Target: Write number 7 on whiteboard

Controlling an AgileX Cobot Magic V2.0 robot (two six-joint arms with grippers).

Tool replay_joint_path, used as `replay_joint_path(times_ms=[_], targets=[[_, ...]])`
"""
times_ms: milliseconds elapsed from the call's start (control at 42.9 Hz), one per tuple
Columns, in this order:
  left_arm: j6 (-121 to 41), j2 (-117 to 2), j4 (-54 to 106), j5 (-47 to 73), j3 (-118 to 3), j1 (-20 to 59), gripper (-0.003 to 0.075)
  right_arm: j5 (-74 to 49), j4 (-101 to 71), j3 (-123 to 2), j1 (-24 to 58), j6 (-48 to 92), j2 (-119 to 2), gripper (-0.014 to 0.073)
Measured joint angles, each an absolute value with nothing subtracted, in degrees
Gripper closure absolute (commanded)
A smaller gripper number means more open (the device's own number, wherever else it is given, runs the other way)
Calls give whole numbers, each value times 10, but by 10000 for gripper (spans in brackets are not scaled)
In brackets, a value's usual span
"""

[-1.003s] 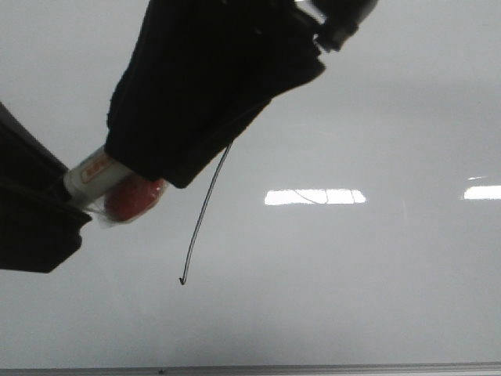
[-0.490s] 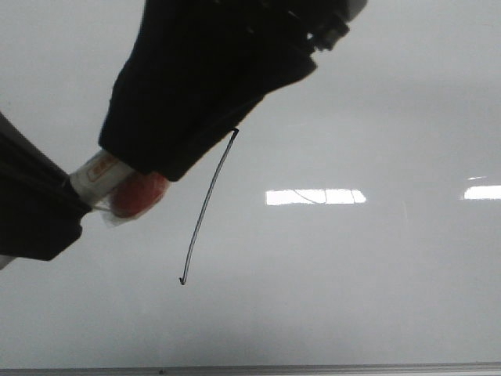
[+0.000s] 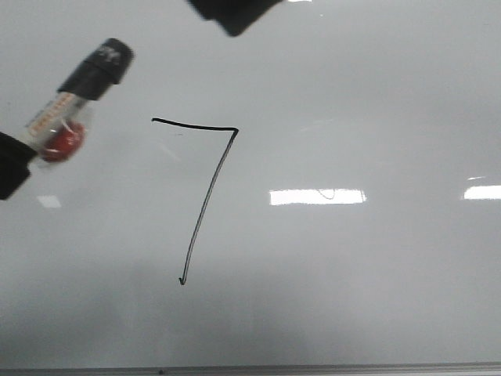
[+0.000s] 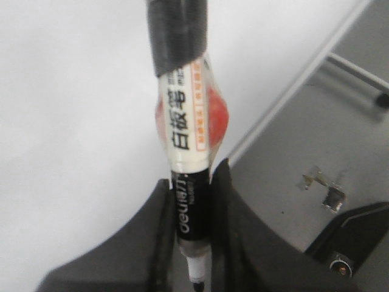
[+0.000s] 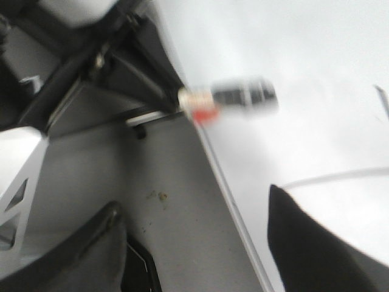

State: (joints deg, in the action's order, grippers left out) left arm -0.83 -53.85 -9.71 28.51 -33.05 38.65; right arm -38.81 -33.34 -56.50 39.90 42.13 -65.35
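The whiteboard (image 3: 360, 290) fills the front view. The number 7 (image 3: 207, 197) is drawn on it in thin black line, with a short top bar and a long slanted downstroke. My left gripper (image 3: 14, 163) sits at the left edge, shut on a whiteboard marker (image 3: 74, 98) that points up and to the right, clear of the 7. In the left wrist view the fingers (image 4: 159, 225) clamp the marker (image 4: 185, 131). My right gripper (image 5: 193, 201) is open and empty; only a black piece of it (image 3: 231, 12) shows at the top of the front view.
The board's thin grey metal bottom edge (image 3: 313, 368) runs along the bottom. Bright glare patches (image 3: 317, 196) lie right of the 7. In the right wrist view the board's edge (image 5: 225, 182) borders a grey surface (image 5: 170, 182), with the blurred marker (image 5: 234, 97) beyond.
The black arm mass that covered the upper left of the board has moved up and away. The marker has moved left and up. The 7's top bar now shows.
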Motion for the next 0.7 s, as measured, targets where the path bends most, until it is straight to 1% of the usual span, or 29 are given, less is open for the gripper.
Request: replay_joint_path(times_ms=[140, 280, 326, 396, 490, 583, 699], targets=[[0, -538, -97, 286, -331, 221, 741, -357, -333, -483, 319, 372, -574, 253], [0, -540, -97, 286, -331, 79, 741, -310, -333, -394, 229, 335, -483, 401], [0, -541, -97, 280, -331, 38, 741, -292, -333, -365, 194, 327, -449, 454], [0, -548, -89, 260, -331, -9, 741, -269, -333, -329, 153, 321, -402, 557], [0, -565, -67, 225, -331, -47, 741, -243, -336, -291, 112, 318, -345, 665], [0, -596, -58, 190, -331, -56, 741, -221, -340, -265, 91, 318, -313, 659], [0, -654, -55, 125, -331, -56, 741, -206, -344, -255, 85, 317, -294, 662]])
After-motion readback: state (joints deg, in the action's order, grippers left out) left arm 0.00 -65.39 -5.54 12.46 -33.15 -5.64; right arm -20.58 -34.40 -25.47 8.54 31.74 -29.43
